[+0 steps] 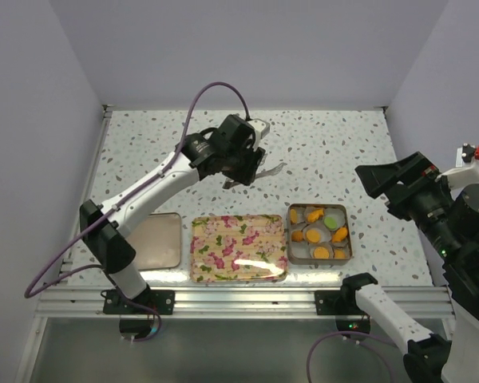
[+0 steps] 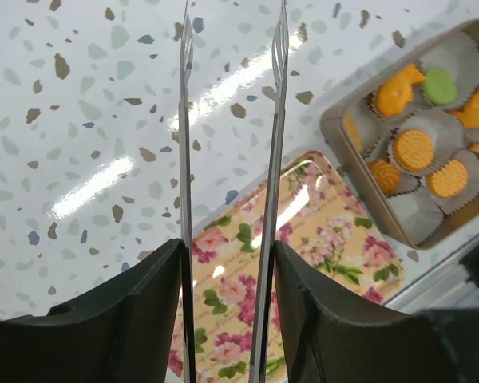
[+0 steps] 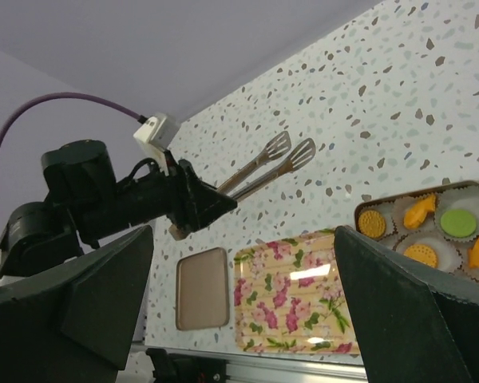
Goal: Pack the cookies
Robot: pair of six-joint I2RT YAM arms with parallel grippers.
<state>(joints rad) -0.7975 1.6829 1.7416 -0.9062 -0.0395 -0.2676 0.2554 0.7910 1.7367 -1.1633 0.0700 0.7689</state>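
Note:
The cookies (image 1: pixel 320 232) lie in white paper cups inside an open rectangular tin (image 1: pixel 318 206) at the front right. They are mostly orange, with one light green cookie (image 2: pixel 440 85) among them. My left gripper (image 1: pixel 243 163) hangs above the table behind a floral tray (image 1: pixel 238 247), shut on metal tongs (image 1: pixel 265 171). The tong blades (image 2: pixel 275 120) stand slightly apart with nothing between them, pointing at bare table behind the tin (image 2: pixel 327 128). My right gripper (image 3: pixel 243 239) is raised at the right and open, with nothing in it, looking down on the cookies (image 3: pixel 421 255) and the tongs (image 3: pixel 275 159).
A flat brown lid (image 1: pixel 156 239) lies left of the floral tray near the front edge. The floral tray (image 3: pixel 291 295) sits between the lid (image 3: pixel 201 287) and the tin. White walls close the table's back and sides. A metal rail (image 1: pixel 239 299) runs along the front.

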